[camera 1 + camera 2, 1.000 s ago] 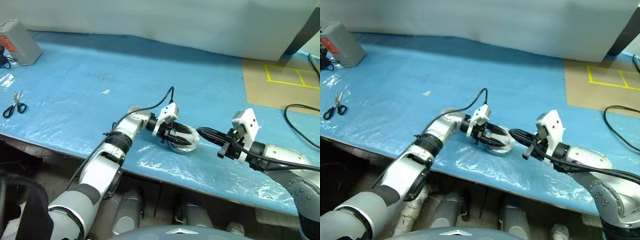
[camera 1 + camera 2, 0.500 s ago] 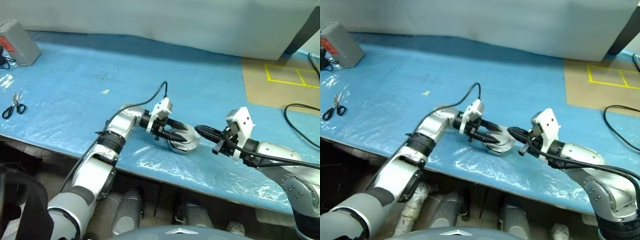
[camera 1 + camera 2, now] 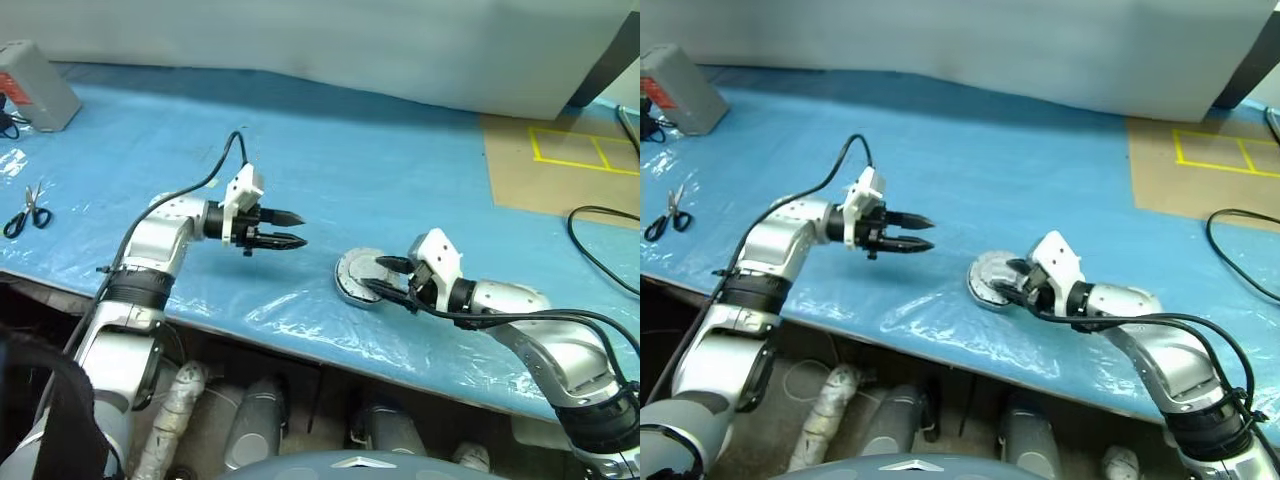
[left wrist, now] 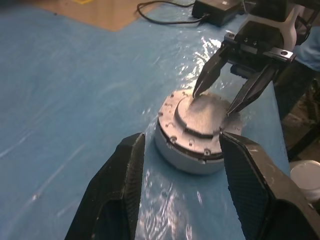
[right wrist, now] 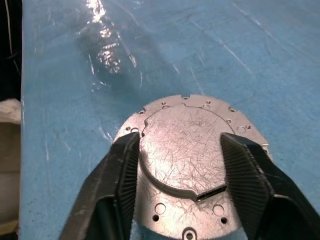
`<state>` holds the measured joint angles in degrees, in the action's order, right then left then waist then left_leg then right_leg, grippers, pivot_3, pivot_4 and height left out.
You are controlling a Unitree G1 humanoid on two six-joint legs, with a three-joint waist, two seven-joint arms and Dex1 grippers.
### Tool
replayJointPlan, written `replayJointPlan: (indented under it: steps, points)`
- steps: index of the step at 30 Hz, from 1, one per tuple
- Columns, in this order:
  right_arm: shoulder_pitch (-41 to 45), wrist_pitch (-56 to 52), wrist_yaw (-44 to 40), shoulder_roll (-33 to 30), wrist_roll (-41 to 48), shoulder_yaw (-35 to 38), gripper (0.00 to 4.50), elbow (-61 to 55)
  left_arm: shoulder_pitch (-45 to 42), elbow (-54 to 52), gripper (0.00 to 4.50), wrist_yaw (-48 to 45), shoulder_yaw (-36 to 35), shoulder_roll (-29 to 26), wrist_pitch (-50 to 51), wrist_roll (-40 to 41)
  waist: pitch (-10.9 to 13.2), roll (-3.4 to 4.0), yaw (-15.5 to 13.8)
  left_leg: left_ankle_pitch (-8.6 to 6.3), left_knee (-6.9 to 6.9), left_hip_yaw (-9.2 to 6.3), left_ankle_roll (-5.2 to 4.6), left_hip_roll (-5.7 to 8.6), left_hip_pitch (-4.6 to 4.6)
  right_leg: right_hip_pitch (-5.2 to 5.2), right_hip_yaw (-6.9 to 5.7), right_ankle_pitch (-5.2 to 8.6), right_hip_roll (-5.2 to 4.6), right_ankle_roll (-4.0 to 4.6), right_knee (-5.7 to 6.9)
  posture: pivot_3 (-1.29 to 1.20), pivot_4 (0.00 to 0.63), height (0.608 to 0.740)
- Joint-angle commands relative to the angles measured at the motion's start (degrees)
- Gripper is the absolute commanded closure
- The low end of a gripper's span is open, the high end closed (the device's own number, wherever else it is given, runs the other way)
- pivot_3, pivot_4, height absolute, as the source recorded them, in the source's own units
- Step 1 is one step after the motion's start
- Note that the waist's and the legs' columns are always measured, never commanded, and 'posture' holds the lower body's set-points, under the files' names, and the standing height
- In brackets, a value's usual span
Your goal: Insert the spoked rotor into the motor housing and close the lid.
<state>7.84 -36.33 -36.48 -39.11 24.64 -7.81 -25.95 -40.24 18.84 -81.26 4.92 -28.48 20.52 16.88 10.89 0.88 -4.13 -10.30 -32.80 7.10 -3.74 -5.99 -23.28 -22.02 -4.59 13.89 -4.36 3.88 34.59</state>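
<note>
- My right gripper (image 3: 385, 277) has its two black fingers parted, one tip on each side of the raised centre of the lid (image 5: 185, 150), low and right of centre in the left eye view. I can't tell whether the tips touch the metal; they clamp nothing.
- My left gripper (image 3: 290, 228) has its fingers part-open with nothing between them. It hangs over the blue sheet (image 3: 400, 170) left of centre in that view, well apart from the assembly.
- The motor housing (image 4: 172, 150) sits on the sheet near the table's front edge with the silver plate seated across its top. I see no windings and no spoked rotor, so I judge the rotor is already inside and the lid is on.
- What is left, as I read it: confirm the lid sits flush, then draw the right arm away.
- The right wrist view gives the lid's scratched face, its notch and the ring of screw holes.
- The left wrist view gives the housing's side wall and the opposing gripper above it.
- The eye views alone place scissors (image 3: 28, 212) and a grey box (image 3: 30, 82) at far left.
</note>
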Motion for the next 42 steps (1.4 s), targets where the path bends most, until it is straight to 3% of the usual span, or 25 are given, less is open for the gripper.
replayJointPlan:
  steps: [1, 3, 13, 16, 19, 25, 32, 38, 42]
  points:
    - [1.30, 2.53, -2.14, 0.56, -0.91, 0.18, 0.58, 0.99, 2.39, -6.70, 2.00, 1.47, -1.61, -1.97, -0.08, 1.79, 0.00, 0.00, 0.08, 0.00, -0.01, 0.00, -0.01, 0.00, 0.01, 0.01, 0.00, 0.00, 0.00, 0.00, 0.02, 0.00, 0.150, 0.740]
    - [2.09, 3.18, -2.93, 0.89, -2.15, -0.76, 0.04, 2.36, 3.87, -7.52, 2.00, 3.51, -2.41, -2.31, 0.90, 2.42, -0.01, 0.01, 0.22, 0.00, -0.02, 0.01, 0.00, 0.00, 0.08, 0.04, 0.01, 0.00, 0.00, 0.00, 0.05, 0.00, 0.150, 0.740]
    - [4.29, 5.38, -5.22, 2.84, -7.03, -4.09, 0.04, 7.44, 6.79, -1.29, 2.00, 12.44, -7.51, -4.20, 4.28, 3.63, -0.01, 0.01, 0.33, 0.04, -0.07, 0.01, 0.05, -0.01, 0.16, 0.04, 0.03, 0.00, 0.01, 0.02, 0.19, 0.00, 0.150, 0.740]
    - [4.28, 5.96, -5.70, 3.06, -8.16, -4.63, 0.59, 7.76, 7.61, 0.26, 2.00, 13.59, -9.76, -5.46, 5.82, 4.68, -0.02, -0.01, 0.34, 0.04, -0.12, 0.01, 0.05, -0.01, 0.15, 0.04, 0.03, -0.01, 0.01, 0.02, 0.21, 0.00, 0.150, 0.740]
    - [4.10, 5.58, -6.12, 3.19, -7.95, -4.11, 1.50, 6.88, 9.56, -0.88, 2.00, 13.55, -12.34, -7.32, 10.01, 7.62, -0.03, -0.02, 0.37, 0.04, -0.13, 0.01, 0.04, -0.01, 0.14, 0.04, 0.03, -0.01, 0.01, 0.02, 0.21, 0.00, 0.150, 0.740]
    - [6.69, 2.87, -4.85, 5.77, -6.83, -2.76, 1.53, 8.26, 20.72, -14.45, 2.00, 8.44, -9.53, -12.28, 11.95, 9.47, -0.03, -0.03, 0.87, 0.02, -0.11, 0.01, 0.05, -0.01, 0.16, 0.04, 0.06, 0.00, 0.01, 0.03, 0.20, 0.00, 0.150, 0.740]
    - [9.22, 1.51, -5.12, 6.66, -9.87, -5.74, 1.53, 10.60, 26.67, -27.42, 2.00, 11.74, -5.21, -9.59, 12.23, 10.40, -0.02, -0.03, 0.86, 0.00, -0.13, 0.04, 0.33, -0.06, 0.43, 0.37, 0.05, -0.04, 0.02, 0.10, 0.28, 0.00, 0.150, 0.740]
    - [6.71, 6.12, -5.95, 5.11, -14.56, -8.15, 1.53, 14.12, 24.29, -27.44, 2.00, 14.60, -5.82, -8.42, 13.45, 11.56, -0.02, -0.04, 0.90, 0.02, 0.05, 0.08, 0.39, -0.06, 1.19, 1.01, 0.08, -0.02, 0.04, 0.08, 0.17, 0.00, 0.150, 0.740]
    - [6.14, 5.37, -5.78, 6.10, -13.02, -6.30, 1.53, 13.66, 22.39, -20.22, 2.00, 10.50, -7.17, -13.74, 10.80, 10.13, -0.03, -0.05, 0.93, 0.03, 0.07, 0.08, 0.39, -0.06, 1.34, 1.15, 0.11, 0.00, 0.06, 0.06, 0.14, 0.00, 0.150, 0.740]
